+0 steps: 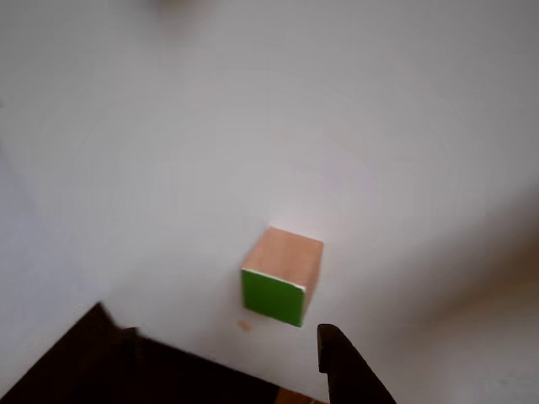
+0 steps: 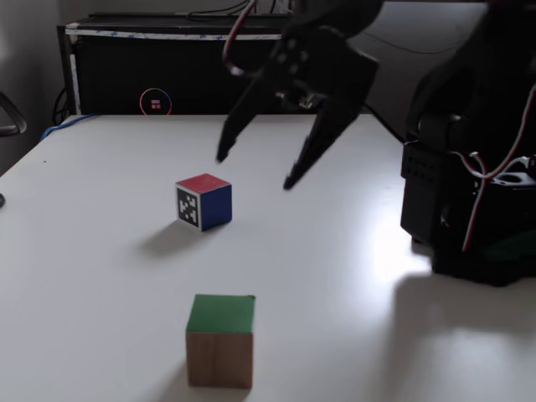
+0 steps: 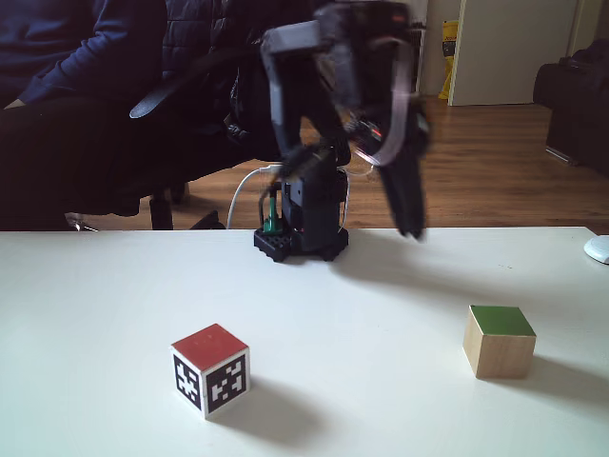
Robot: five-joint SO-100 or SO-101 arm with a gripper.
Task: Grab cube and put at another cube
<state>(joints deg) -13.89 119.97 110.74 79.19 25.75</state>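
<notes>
Fixed view catches my pincer [image 2: 255,172] spread wide and empty above the white bench [image 2: 352,285], well short of the cube [image 2: 220,339] near its front edge. Rigid, probably light wood: I would clamp two opposite flat side faces.

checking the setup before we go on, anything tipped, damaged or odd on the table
Nothing stands out. The green-topped cube and the red-topped marker cube both sit flat and apart on the white table; the claw hangs open above them.
</notes>
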